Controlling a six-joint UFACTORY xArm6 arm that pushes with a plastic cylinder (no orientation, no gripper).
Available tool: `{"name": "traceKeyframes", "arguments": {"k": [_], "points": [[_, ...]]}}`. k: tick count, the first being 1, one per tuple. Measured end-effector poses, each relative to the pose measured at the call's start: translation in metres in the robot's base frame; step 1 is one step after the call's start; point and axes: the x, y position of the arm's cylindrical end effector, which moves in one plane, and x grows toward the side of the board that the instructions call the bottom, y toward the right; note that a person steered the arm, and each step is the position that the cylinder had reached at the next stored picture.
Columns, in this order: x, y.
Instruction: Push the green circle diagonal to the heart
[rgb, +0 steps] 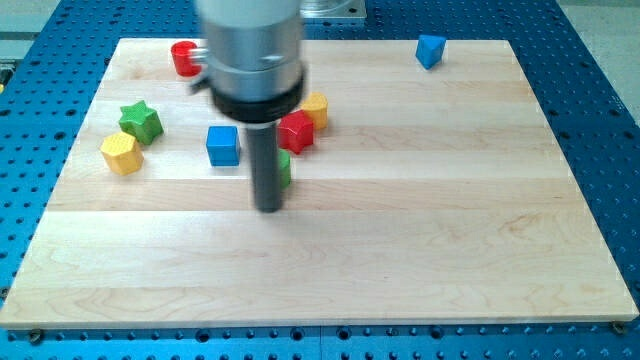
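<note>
The green circle (286, 168) is mostly hidden behind the dark rod, so only a narrow green sliver shows at the rod's right edge, and its round shape cannot be confirmed from that sliver. It lies flat on the table, left of centre, just near of a red block. The heart is the yellow block just behind and right of the red block (179, 57); its left part is partly hidden. The 2 blocks are fairly close, the heart behind and a little right of the green circle.

No readable text, label, brand, number or sign anywhere in view.
</note>
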Motion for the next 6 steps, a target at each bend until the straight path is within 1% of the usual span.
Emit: {"name": "traceKeyframes", "arguments": {"k": [1,3,4,5,6], "points": [[-0.007,-0.044],[-0.055,0.073],[-0.078,0.100],[-0.073,0.109],[-0.049,0.117]]}}
